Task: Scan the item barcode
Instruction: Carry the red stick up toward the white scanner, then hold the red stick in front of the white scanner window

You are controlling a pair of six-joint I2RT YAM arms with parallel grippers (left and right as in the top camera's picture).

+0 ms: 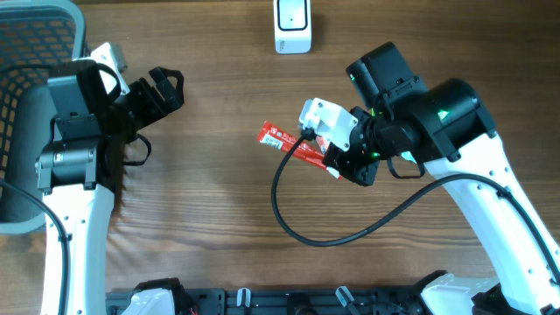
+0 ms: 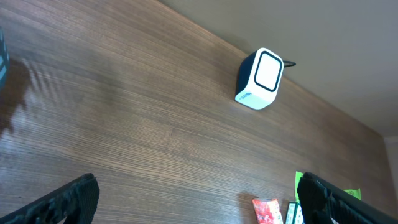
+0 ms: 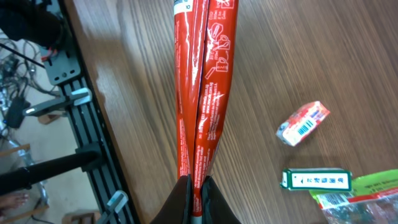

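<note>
The item is a long red snack packet [image 1: 282,141] with white print, and my right gripper [image 1: 335,162] is shut on its lower end. In the right wrist view the packet [image 3: 202,93] runs straight up from the gripper [image 3: 198,185], held above the wooden table. The white barcode scanner [image 1: 292,26] stands at the table's far edge, beyond the packet; the left wrist view shows the scanner [image 2: 260,79] with its window facing up. My left gripper [image 1: 163,91] hangs open and empty at the left, its fingers [image 2: 65,199] wide apart.
A dark mesh basket [image 1: 26,87] sits at the far left. Under the right arm lie a small red-and-white packet [image 3: 303,123] with a barcode, a green-and-white box [image 3: 317,179] and a green bag [image 3: 367,193]. A black cable [image 1: 289,219] loops over the table.
</note>
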